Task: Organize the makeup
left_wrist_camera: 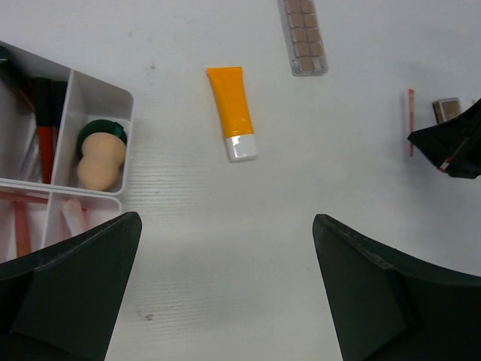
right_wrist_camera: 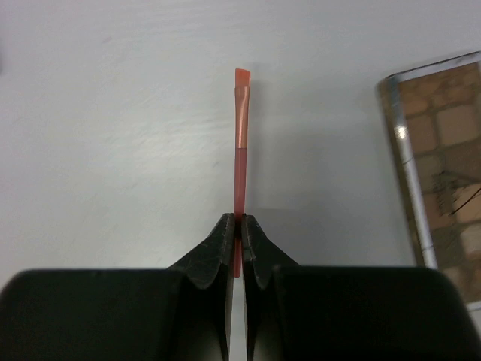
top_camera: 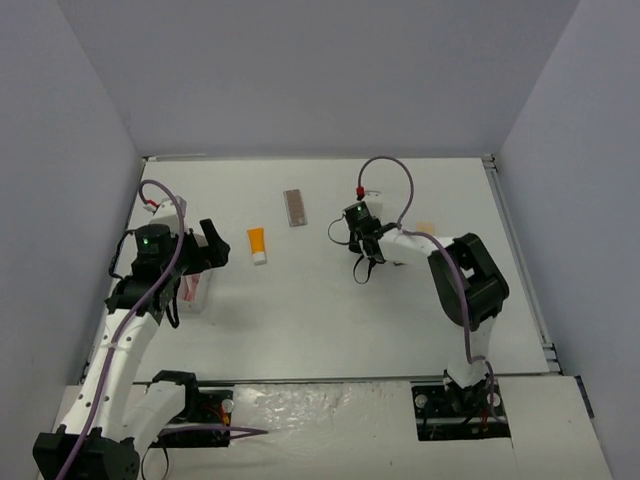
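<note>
Clamping the thin pink stick [right_wrist_camera: 240,150] by its end, likely for carrying to the box [left_wrist_camera: 101,84], the right gripper [right_wrist_camera: 239,228] grips tight while the left gripper [left_wrist_camera: 225,226] hangs spread wide.

The pink stick [right_wrist_camera: 240,150] was held at its lower end between the right gripper [right_wrist_camera: 240,239] fingertips. The brown palette [right_wrist_camera: 443,173] beside it ran off the right edge, and the white box [left_wrist_camera: 98,92] was cut off at the left in the left wrist view.
</note>
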Motion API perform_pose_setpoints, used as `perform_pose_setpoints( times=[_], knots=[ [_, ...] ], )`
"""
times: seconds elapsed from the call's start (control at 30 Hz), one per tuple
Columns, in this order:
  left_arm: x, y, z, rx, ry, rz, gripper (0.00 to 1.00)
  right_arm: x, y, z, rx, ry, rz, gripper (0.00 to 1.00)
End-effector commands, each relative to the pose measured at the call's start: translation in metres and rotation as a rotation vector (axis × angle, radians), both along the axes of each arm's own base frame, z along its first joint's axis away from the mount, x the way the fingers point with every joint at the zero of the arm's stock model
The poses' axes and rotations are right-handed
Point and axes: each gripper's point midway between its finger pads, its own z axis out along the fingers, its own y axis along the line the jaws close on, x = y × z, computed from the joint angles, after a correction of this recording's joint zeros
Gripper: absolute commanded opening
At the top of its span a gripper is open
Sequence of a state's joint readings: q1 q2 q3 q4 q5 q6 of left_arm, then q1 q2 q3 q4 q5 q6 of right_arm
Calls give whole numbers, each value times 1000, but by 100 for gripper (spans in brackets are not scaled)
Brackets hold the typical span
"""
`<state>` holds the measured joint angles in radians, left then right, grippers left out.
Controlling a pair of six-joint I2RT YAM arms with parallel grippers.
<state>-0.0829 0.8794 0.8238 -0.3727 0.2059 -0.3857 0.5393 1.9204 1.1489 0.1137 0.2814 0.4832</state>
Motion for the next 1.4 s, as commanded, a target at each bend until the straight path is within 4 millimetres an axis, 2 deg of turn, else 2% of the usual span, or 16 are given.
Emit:
perform_pose_setpoints(
  times=[0.0, 0.07, 0.1, 0.27, 0.43, 0.57, 0.7, 0.87, 1.07, 1.2, 1.27, 1.3, 1.37],
  knots=[
    [4, -41, 52, -193, -116, -119, 97, -38, 84, 99, 147, -310, 315, 0],
    [-3, -58, 58, -270, -111, -149, 97, -75, 120, 122, 217, -390, 443, 0],
    [-6, -65, 59, -288, -109, -166, 97, -88, 130, 131, 241, -422, 477, 0],
    [-22, -104, 63, -359, -85, -239, 97, -145, 165, 187, 372, -608, 604, 0],
    [-30, -120, 69, -413, -88, -251, 97, -179, 184, 220, 449, -692, 672, 0],
    [-35, -127, 75, -404, -98, -250, 96, -191, 191, 232, 479, -718, 692, 0],
    [-39, -134, 75, -395, -93, -265, 91, -196, 194, 239, 497, -730, 697, 0],
    [-39, -137, 68, -378, -87, -255, 62, -201, 194, 246, 516, -742, 703, 0],
    [-39, -142, 70, -376, -99, -261, 17, -202, 192, 247, 520, -743, 703, 0],
    [-39, -145, 70, -375, -102, -266, 2, -203, 193, 246, 522, -742, 705, 0],
    [-39, -147, 68, -376, -101, -270, 0, -203, 193, 244, 522, -741, 705, 2],
    [-39, -148, 67, -377, -102, -273, 0, -203, 192, 244, 522, -740, 704, 6],
    [-39, -147, 67, -376, -105, -271, 0, -203, 191, 243, 518, -739, 704, 22]
  ],
)
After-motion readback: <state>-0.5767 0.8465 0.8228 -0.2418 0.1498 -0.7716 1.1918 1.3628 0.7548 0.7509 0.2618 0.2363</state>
